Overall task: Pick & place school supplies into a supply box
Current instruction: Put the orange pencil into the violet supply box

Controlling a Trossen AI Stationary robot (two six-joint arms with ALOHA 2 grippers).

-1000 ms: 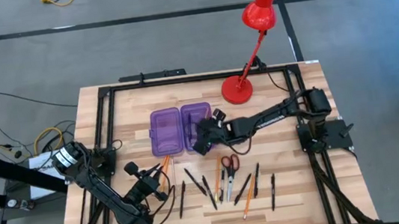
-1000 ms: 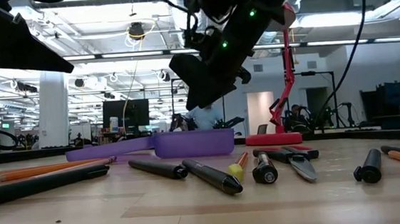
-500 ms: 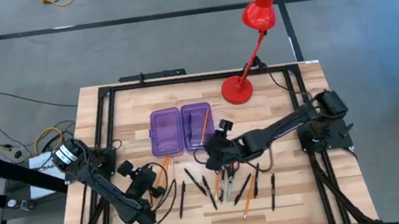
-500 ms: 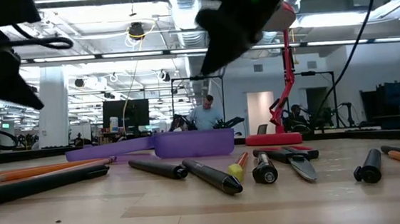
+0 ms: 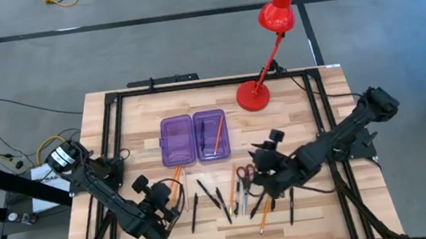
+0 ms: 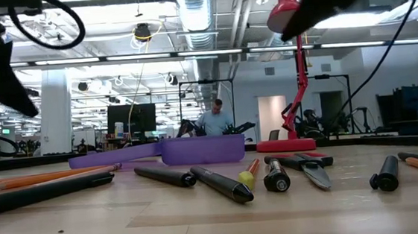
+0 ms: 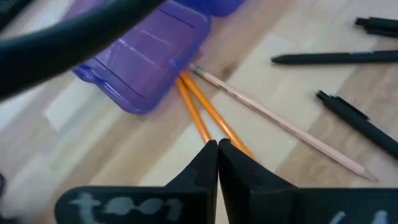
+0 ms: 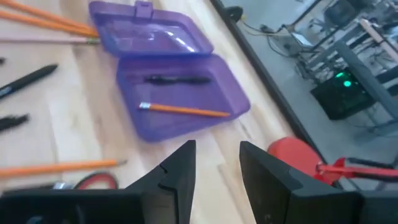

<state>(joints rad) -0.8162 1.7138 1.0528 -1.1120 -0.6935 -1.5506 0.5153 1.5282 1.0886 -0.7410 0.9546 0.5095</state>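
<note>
The left gripper has its fingers pressed together above thin orange pencils just near-left of the translucent purple plastic pencil case; grasp, lift straight, then carry right and far over its open half

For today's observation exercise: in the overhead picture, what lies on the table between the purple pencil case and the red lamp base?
Nothing: the high view shows only bare wood between the purple pencil case and the red lamp base.

Open-plan robotics lab: exposed ceiling ducts
</note>
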